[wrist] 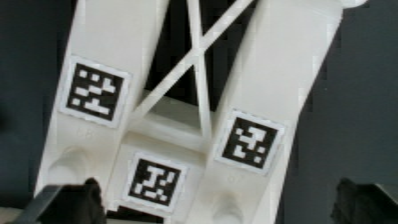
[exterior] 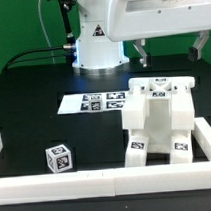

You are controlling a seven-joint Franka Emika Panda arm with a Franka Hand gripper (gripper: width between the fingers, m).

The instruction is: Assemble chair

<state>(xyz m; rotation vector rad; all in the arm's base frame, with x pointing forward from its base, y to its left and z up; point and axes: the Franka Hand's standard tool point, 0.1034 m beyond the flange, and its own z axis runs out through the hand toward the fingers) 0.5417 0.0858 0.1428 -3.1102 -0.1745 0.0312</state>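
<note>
claw (exterior: 169, 52) hangs spread wide above the chair (exterior: 159, 119). its two dark fingers (exterior: 141, 56) are clear of the white plastic and hold nothing. in the wrist view the claw (wrist: 219, 203) shows as two dark fingers (wrist: 68, 203) at opposite edges of the picture, with the chair (wrist: 125, 60) between and beyond them: two long white slabs (wrist: 285, 60), thin crossed bars (wrist: 199, 50) in the gap, and three tags (wrist: 249, 142) on its faces.

nearest in the exterior view, a white rail (exterior: 87, 182) runs along the 6 o'clock edge of the black tabletop (exterior: 33, 97) and turns up the 3 o'clock side. a small tagged cube (exterior: 59, 156) lies alone at about 8 o'clock from the chair, well apart from it. the chair, a chunky block of joined white pieces, stands at about 4 o'clock in the view, just inside the rail's corner. the marker board (exterior: 88, 101) lies flat at about 10 o'clock from the chair, near it; whether they touch i cannot tell. farthest, at 12 o'clock, stands the arm's base (exterior: 99, 49).
</note>
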